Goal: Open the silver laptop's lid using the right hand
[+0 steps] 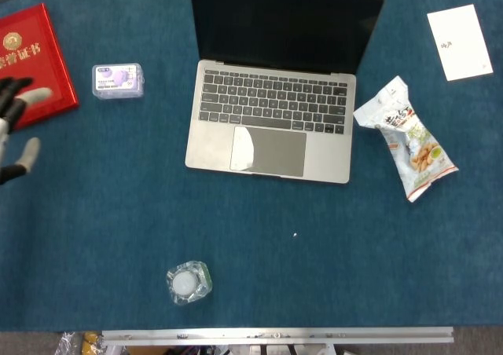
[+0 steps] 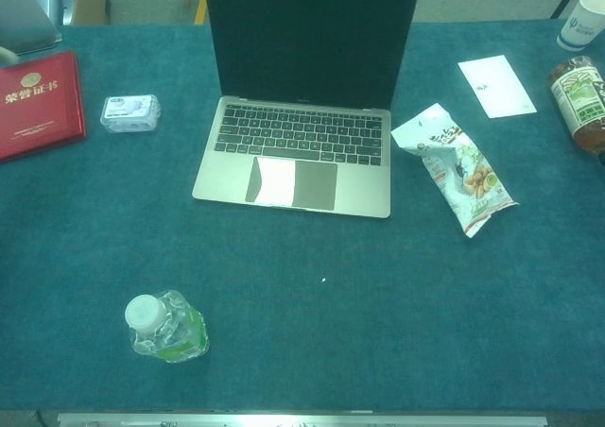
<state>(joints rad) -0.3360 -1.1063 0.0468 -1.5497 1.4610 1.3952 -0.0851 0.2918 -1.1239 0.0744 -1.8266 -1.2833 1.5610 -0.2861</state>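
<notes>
While our left hand [image 1: 14,131] shows only fingertips at the scene's left edge, spread apart and holding nothing, the silver laptop [image 1: 271,119] sits well to its right, lid raised. Our right hand is out of sight.

My table is covered in a teal cloth [image 2: 312,333] with a matt, felt-like nap. The silver laptop [image 1: 271,119] has a smooth, brushed-metal-looking deck, matt dark keys, and a black screen with a faint gloss. The red certificate booklet [image 2: 36,101] has a shiny cover with gold print. The small clear plastic box [image 1: 118,80] and the clear plastic bottle [image 2: 167,328] both glint. The white snack bag [image 1: 409,139] is crinkled, glossy film. The white paper card [image 1: 460,31] is flat and matt. My left hand's fingertips [image 1: 23,155] look pale and smooth
</notes>
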